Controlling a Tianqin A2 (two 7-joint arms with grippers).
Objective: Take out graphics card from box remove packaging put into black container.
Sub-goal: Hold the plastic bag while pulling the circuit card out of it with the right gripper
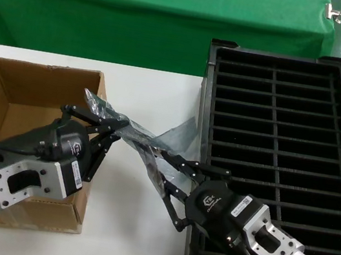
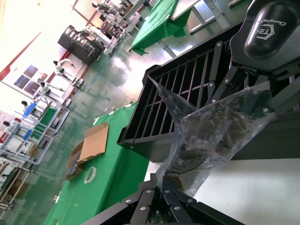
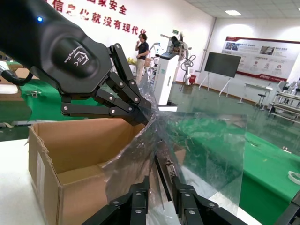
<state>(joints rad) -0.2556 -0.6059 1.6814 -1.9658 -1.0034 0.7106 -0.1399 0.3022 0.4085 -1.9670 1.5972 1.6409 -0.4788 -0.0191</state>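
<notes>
Crinkled translucent plastic, the packaging [image 1: 149,138], hangs stretched above the white counter [image 1: 121,224], just left of the black container [image 1: 289,121] and touching neither it nor the counter.

Nearest, the right hand [image 1: 162,169] reaches up from the container's near-left corner; its fingers are partly open around the bag's lower edge. In the right wrist view the same fingertips [image 3: 140,197] are parted around the plastic, with the graphics card [image 3: 166,171] showing as a thin dark edge with a silver bracket inside the bag, standing between them.

Left of the container, over the box's right wall, the left hand [image 1: 116,130] grips the bag's upper end, fingers drawn tight on it. The left wrist view shows dark board inside the plastic [image 2: 211,140], with the right hand beyond.

Brown cardboard box [image 1: 23,109] sits left of the container on the counter, flaps upright, interior bare as far as visible.

Beyond the container, a green-draped table [image 1: 110,19].
</notes>
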